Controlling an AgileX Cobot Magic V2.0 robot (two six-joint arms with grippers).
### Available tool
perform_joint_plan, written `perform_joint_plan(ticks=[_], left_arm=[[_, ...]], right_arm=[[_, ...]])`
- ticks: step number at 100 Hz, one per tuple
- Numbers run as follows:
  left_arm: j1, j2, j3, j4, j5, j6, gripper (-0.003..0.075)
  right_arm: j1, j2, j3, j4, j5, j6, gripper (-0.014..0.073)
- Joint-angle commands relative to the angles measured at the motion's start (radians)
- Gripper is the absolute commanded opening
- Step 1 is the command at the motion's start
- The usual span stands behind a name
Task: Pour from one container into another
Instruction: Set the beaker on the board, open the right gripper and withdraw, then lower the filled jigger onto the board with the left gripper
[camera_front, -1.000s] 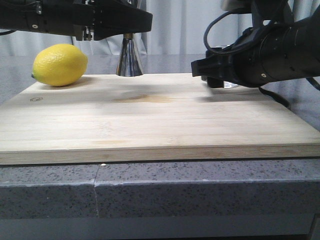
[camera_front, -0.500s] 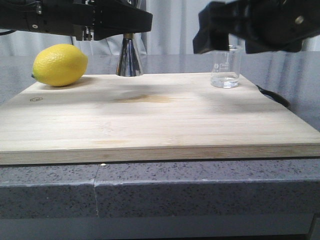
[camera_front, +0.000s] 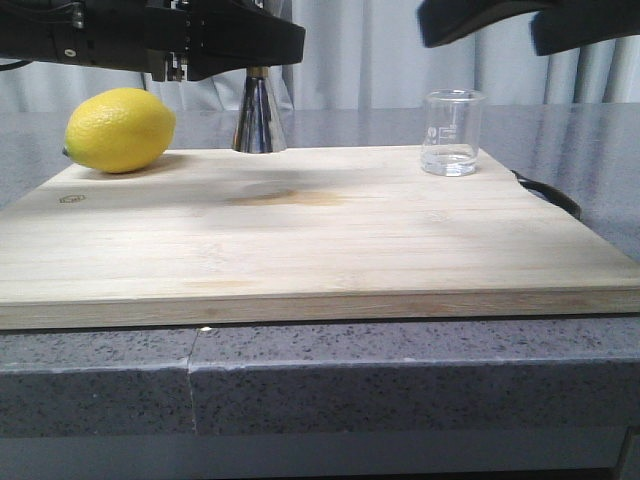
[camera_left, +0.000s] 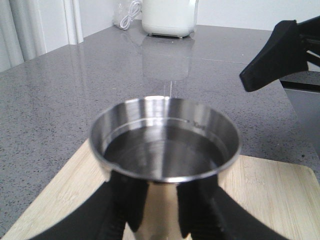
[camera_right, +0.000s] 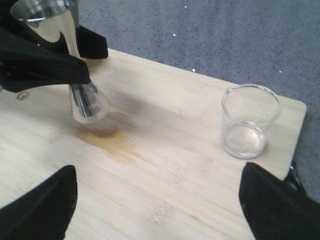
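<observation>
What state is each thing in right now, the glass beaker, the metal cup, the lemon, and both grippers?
Beaker: upright on the board, released, looks empty.
Metal cup: upright, clamped at its waist, liquid inside.
Lemon: whole, lying on the board.
Left gripper: shut on the metal cup.
Right gripper: open, raised above the board, holding nothing.
Board: flat, faint stain near the cup.

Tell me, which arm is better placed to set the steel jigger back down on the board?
The left. Its gripper is clamped on the jigger, holding it above the wooden board. The right gripper is open, high above the glass beaker, holding nothing.
</observation>
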Motion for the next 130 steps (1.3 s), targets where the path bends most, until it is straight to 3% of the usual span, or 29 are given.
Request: perform_joint_plan(ticks=[1,19,130], left_arm=[[-0.007,-0.049,-0.030,-0.099,0.081,-0.007,0.0211],[-0.007,-0.049,-0.030,-0.099,0.081,-0.007,0.0211],[-0.018,0.002,-0.022,-0.098,0.102,0.002,0.0211]], right_arm=[[-0.040,-0.050,-0.025,-0.025,0.025,-0.011,0.0597],[-0.066,-0.116,-0.025,-0.078,0.120,-0.011,0.0597],[-0.066,-0.150,-0.025,-0.103,0.073,-0.011,0.0597]])
